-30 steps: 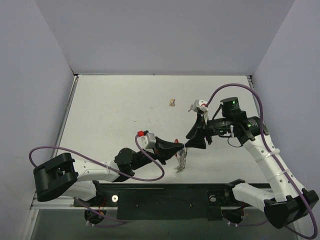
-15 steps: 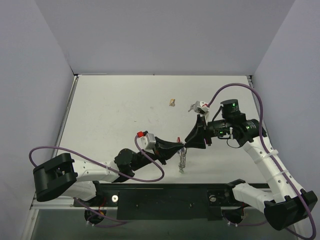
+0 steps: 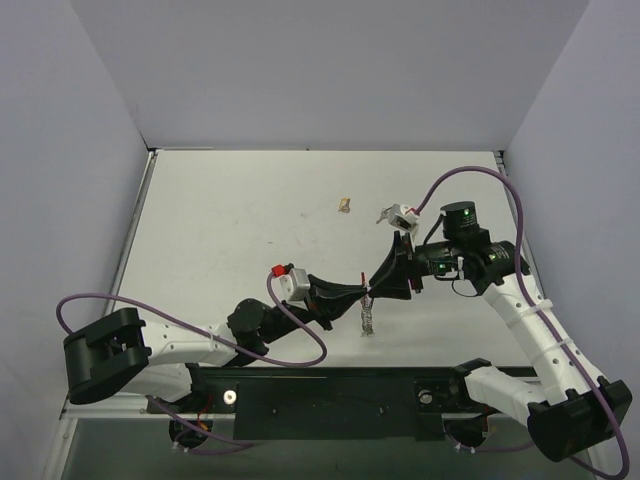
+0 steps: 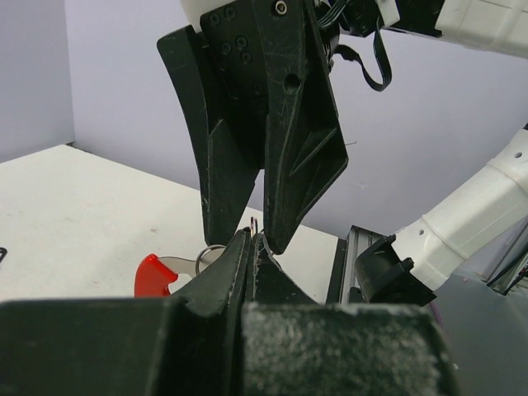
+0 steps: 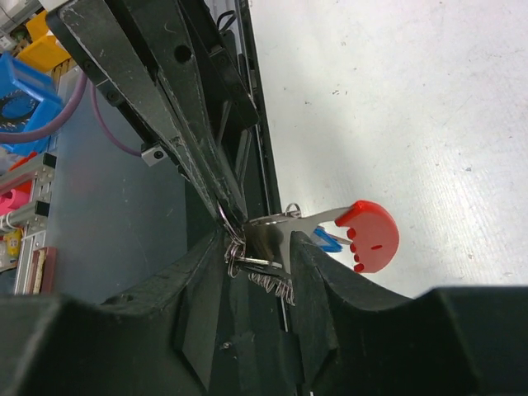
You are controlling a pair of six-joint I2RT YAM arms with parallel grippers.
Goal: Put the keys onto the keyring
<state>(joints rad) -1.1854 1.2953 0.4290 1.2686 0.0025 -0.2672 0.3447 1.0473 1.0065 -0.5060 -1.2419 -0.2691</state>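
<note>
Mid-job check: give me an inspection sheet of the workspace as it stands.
Surface: white table, faint scuffs.
Job's things: keyring hangs below where the grippers meet, red tag attached; no loose keys seen.
Clutter: one small tan scrap.
Grippers: left gripper shut on keyring; right gripper straddles the ring, grip unclear.
Cables: purple cables loop off both arms, apart from the keyring.
Surroundings: pale walls; coloured bins beyond the table edge.

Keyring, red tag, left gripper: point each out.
keyring (image 3: pixel 367 320), top external view, on the dangling silver bunch.
red tag (image 5: pixel 370 235), right wrist view, middle of the red head.
left gripper (image 4: pixel 251 241), left wrist view, between its closed fingertips.
</note>
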